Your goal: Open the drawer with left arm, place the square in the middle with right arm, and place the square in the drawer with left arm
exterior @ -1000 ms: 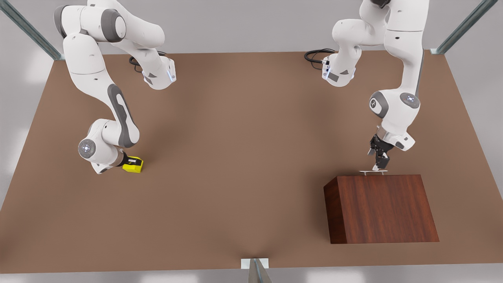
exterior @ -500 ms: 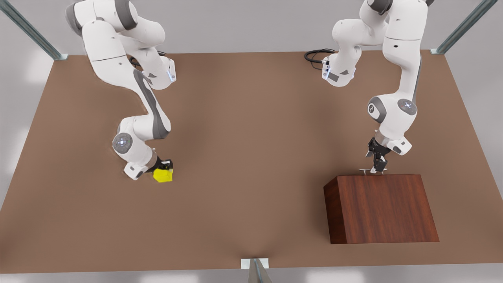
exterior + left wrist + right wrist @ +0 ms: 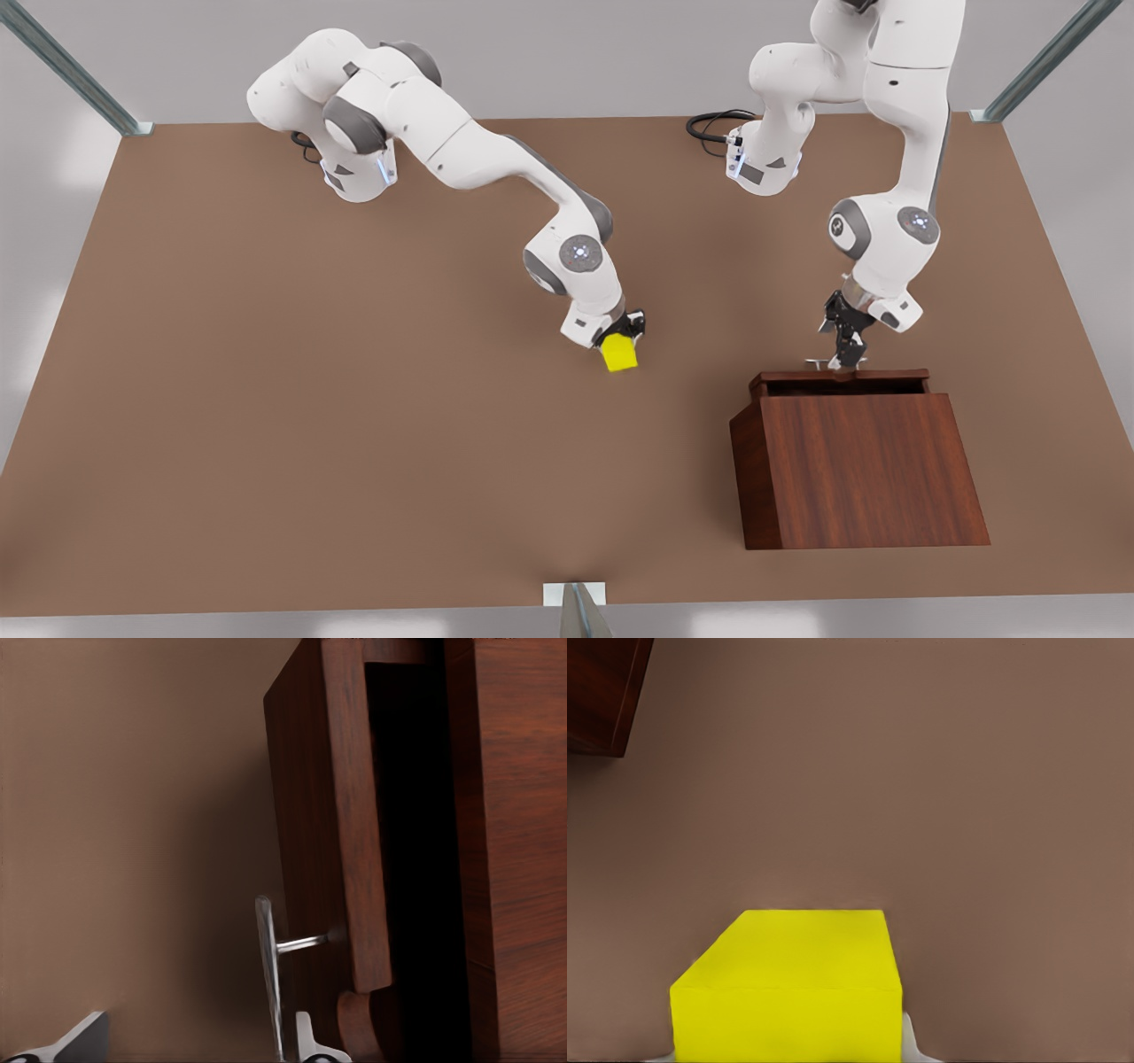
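The square [image 3: 620, 355] is a small yellow cube near the middle of the brown table, and my right gripper [image 3: 625, 335] is shut on it from above. It also shows large in the right wrist view, square [image 3: 788, 992], low over bare tabletop. The drawer [image 3: 840, 378] sticks out a little from the wooden cabinet [image 3: 864, 470] on the front view's right. My left gripper [image 3: 846, 353] is at the silver handle [image 3: 267, 966]. That bar lies between the spread fingers [image 3: 75, 1043], close to one of them, so the gripper is open. A dark gap shows behind the drawer front [image 3: 330, 815].
The cabinet's corner [image 3: 598, 691] shows far off in the right wrist view. Bare brown table [image 3: 310, 425] spreads across the front view's left and front. Both arm bases [image 3: 359, 173] stand at the back edge, with metal frame posts [image 3: 71, 71] at the corners.
The right arm has swept the square from the front view's left to near the table's middle. The left gripper has drawn the handle back, and the drawer has come slightly out.
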